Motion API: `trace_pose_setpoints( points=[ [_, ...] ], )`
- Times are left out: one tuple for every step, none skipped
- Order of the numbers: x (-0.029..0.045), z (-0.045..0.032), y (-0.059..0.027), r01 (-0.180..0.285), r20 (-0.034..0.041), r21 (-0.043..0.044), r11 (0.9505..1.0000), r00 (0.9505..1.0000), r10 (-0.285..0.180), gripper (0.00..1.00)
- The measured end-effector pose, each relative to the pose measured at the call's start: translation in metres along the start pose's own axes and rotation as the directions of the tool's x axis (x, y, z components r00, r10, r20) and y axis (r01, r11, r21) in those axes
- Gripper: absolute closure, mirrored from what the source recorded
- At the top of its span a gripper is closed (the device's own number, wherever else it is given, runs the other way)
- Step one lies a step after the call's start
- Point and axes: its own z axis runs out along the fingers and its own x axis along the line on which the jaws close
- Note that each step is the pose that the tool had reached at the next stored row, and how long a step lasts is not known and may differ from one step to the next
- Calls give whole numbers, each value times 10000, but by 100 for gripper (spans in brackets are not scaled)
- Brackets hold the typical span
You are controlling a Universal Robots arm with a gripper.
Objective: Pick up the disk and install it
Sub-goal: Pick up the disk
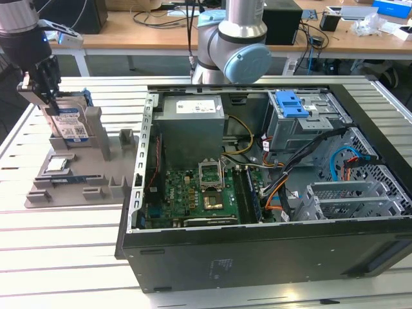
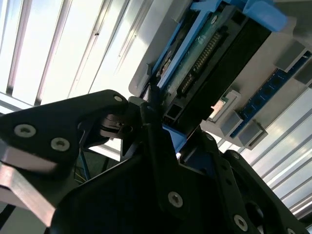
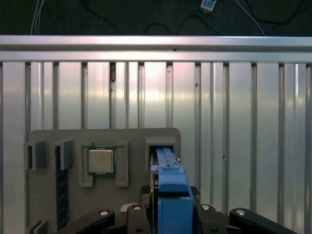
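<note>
At ten o'clock in the exterior view, the gripper [image 1: 46, 100] clamps the disk [image 1: 69, 125]; an off-centre hold could jam it in its stand [image 1: 71, 185].

Grey post [image 1: 94, 129] hems the disk [image 1: 69, 125] on the case [image 1: 257, 257] side; table [image 1: 64, 251] elsewhere open.

Robotics or electronics lab: an opened computer case [image 1: 257, 257] is laid on a slatted metal worktop [image 1: 64, 257], a robot arm [image 1: 235, 51] is mounted behind it, and cable-strewn desks [image 1: 154, 35] are seen beyond.
</note>
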Motion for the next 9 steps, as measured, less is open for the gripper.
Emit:
trace_pose_setpoints(
  points=[
    [0, 0, 1, -1, 1, 0, 10000, 10000, 1, 63],
    [0, 0, 1, 0, 0, 0, 10000, 10000, 0, 63],
    [0, 1, 1, -1, 1, 0, 10000, 10000, 1, 63],
    [0, 0, 1, -1, 0, 0, 10000, 10000, 1, 63],
    [0, 1, 2, 0, 1, 0, 10000, 10000, 0, 63],
    [0, 1, 3, -1, 1, 0, 10000, 10000, 1, 63],
    [0, 1, 3, 0, 0, 0, 10000, 10000, 0, 63],
    [0, 1, 4, -1, 0, 0, 10000, 10000, 1, 63],
    [0, 1, 4, 0, 1, 0, 10000, 10000, 0, 63]
  ],
)
